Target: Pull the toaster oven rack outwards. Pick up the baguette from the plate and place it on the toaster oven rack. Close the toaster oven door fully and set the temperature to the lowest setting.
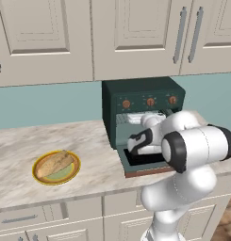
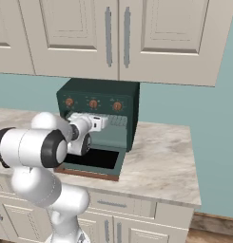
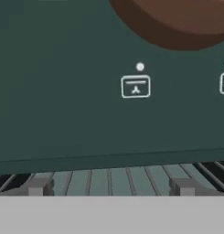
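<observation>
The dark green, boxy toaster oven [image 1: 141, 101] sits in the middle of the left base view, against a pale teal wall and beneath cream panelled cabinets [image 1: 136, 33] with slim metal handles. Three small round orange-brown knobs [image 1: 150, 101] run across its upper front. The toaster oven door [image 1: 144, 164] hangs open, folded down flat toward the counter's front edge, its black glass facing up and its reddish-brown bar handle along the near rim. The counter [image 1: 88, 146] is a veined, beige marble-like slab.

At the lower left of that view rests the round plate [image 1: 40, 178], orange-yellow at the rim and pale green inside, with the stubby, golden-tan baguette [image 1: 54, 163] lying across it, well apart from the oven.

The white, glossy arm reaches into the oven mouth; in the right base view the gripper [image 2: 104, 121] sits at the cavity's upper opening, just below the knobs. In the hand view its two blocky grey fingertips [image 3: 36, 187] stand wide apart at the bottom of the frame, with nothing between them. Behind them, along the lower part of the frame, run the thin, parallel silver-grey bars of the toaster oven rack [image 3: 109, 179], inside the cavity. Above them stretches the smooth green front panel, marked with a small white icon [image 3: 136, 86], and a large brown knob curves in at the upper right.
</observation>
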Motion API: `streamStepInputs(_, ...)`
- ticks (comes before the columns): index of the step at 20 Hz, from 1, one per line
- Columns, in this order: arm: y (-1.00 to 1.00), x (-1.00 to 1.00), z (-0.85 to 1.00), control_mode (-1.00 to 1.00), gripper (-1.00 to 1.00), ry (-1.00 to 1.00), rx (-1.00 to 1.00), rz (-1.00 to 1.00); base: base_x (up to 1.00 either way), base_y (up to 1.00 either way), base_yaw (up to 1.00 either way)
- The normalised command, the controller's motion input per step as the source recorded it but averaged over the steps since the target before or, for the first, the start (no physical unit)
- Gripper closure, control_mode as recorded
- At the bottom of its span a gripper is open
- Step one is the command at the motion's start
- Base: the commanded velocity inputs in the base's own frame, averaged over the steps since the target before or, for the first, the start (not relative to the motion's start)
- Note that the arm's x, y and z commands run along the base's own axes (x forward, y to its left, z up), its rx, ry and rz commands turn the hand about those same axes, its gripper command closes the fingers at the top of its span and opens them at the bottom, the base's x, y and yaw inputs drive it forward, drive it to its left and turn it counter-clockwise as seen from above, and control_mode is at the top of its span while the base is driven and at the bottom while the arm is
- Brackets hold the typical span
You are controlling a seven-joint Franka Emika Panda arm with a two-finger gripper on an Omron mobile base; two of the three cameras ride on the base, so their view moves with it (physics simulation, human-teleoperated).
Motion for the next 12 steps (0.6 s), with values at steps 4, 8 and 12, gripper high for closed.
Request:
streamStepInputs(4, 0.00, 0.38, -0.06, -1.00, -1.00, 0.00, 0.00, 0.02, 0.00, 0.00, 0.00)
streamStepInputs(8, 0.00, 0.31, -0.30, -1.00, -1.00, 0.00, 0.00, 0.02, 0.00, 0.00, 0.00)
streamStepInputs(12, 0.00, 0.32, -0.43, -1.00, -1.00, 0.00, 0.00, 0.02, 0.00, 0.00, 0.00)
